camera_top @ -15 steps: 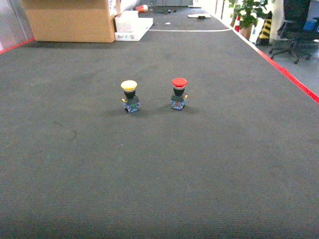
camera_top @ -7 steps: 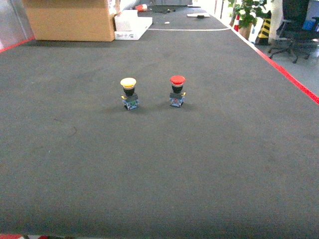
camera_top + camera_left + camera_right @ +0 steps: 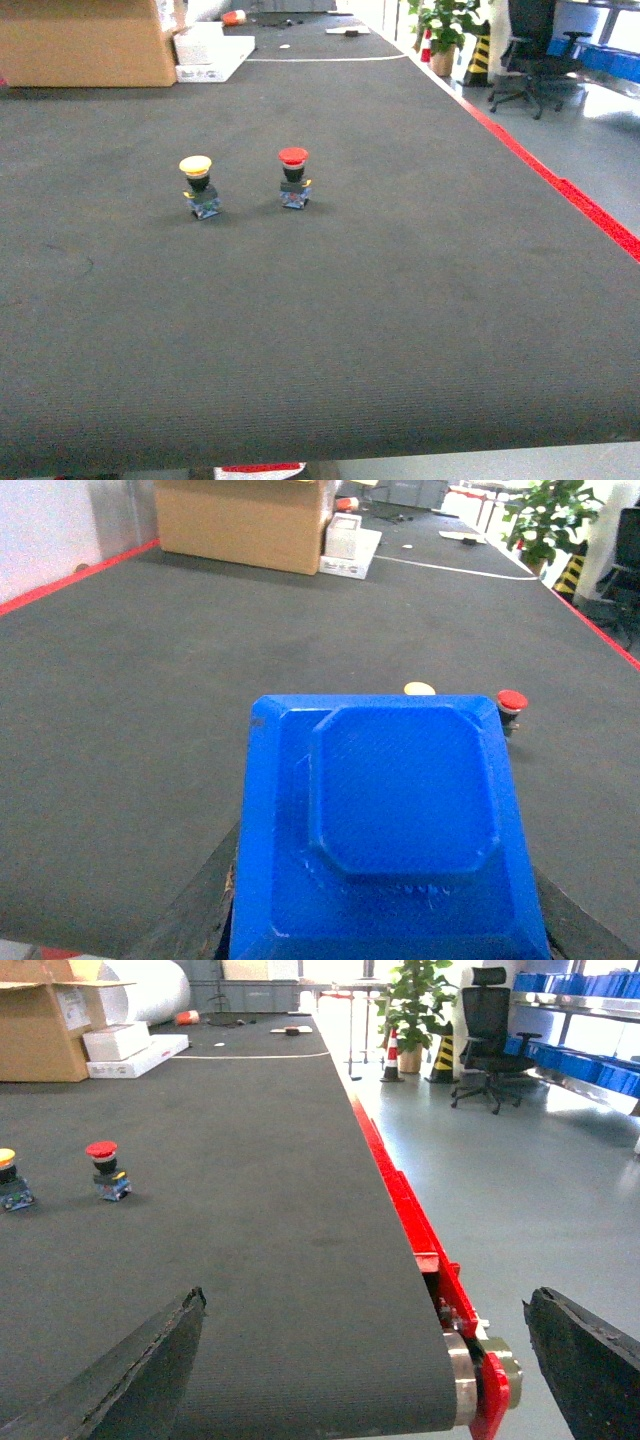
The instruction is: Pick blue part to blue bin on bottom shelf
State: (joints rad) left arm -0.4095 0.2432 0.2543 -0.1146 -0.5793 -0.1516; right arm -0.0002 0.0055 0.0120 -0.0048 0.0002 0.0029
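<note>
We hold the blue part (image 3: 390,830) pinched in our left gripper (image 3: 385,920), above the dark conveyor belt (image 3: 400,300). Our right gripper (image 3: 370,1360) hangs beside it, fingers spread and empty. A shelf with blue bins shows at the far right; we should keep the pinch firm while carrying.

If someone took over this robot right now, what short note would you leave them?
Left hand: shut on the blue part, held above the dark belt.
Right hand: open, empty, at the belt's right edge.
Yellow button and red button stand untouched on the belt.
Done: part picked up.
Left: go to the blue bin on the bottom shelf, shelf with blue bins in view at the far right, and drop the part in.
</note>
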